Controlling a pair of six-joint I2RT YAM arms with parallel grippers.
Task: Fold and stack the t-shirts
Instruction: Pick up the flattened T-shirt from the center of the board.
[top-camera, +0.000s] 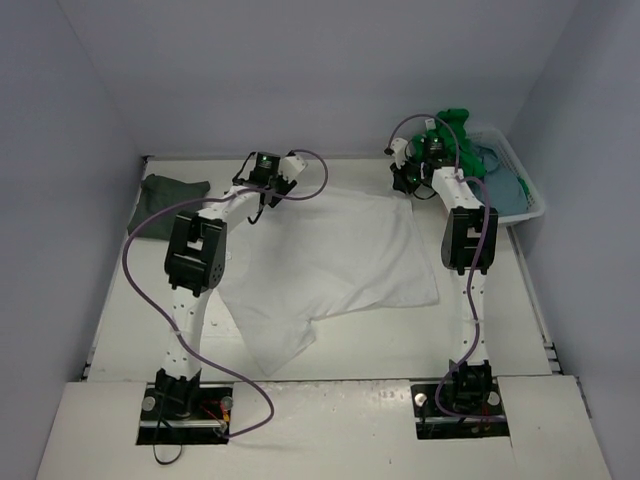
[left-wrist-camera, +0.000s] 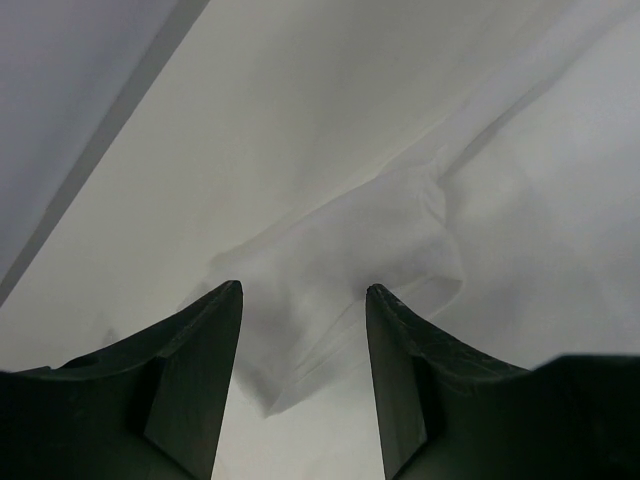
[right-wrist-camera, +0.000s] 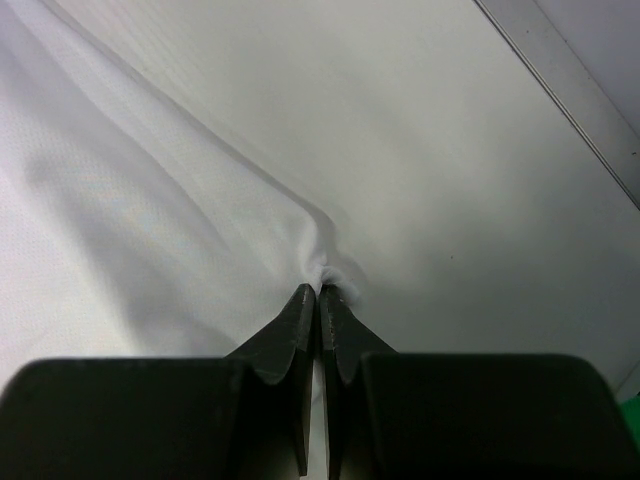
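White shirt (top-camera: 330, 260) lies spread mid-table. Right gripper (right-wrist-camera: 318, 290) is pinched tight on its far right corner; left gripper (left-wrist-camera: 303, 290) hangs spread apart over the far left corner. Dark grey shirt (top-camera: 165, 205) sits far left, green shirt (top-camera: 458, 114) in the basket (top-camera: 530, 190)

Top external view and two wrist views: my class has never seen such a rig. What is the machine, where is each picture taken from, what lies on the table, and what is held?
Two robot arms are bolted at the near edge of the table, each ending in a two-finger gripper. The top view looks down from above and behind them; the wrist views look along each arm's own fingers. A white t-shirt lies spread on the table, a dark grey shirt lies far left, and a basket far right holds a green shirt and a blue-grey shirt. The right gripper is shut on the white t-shirt's edge; the left gripper is open over the same shirt.
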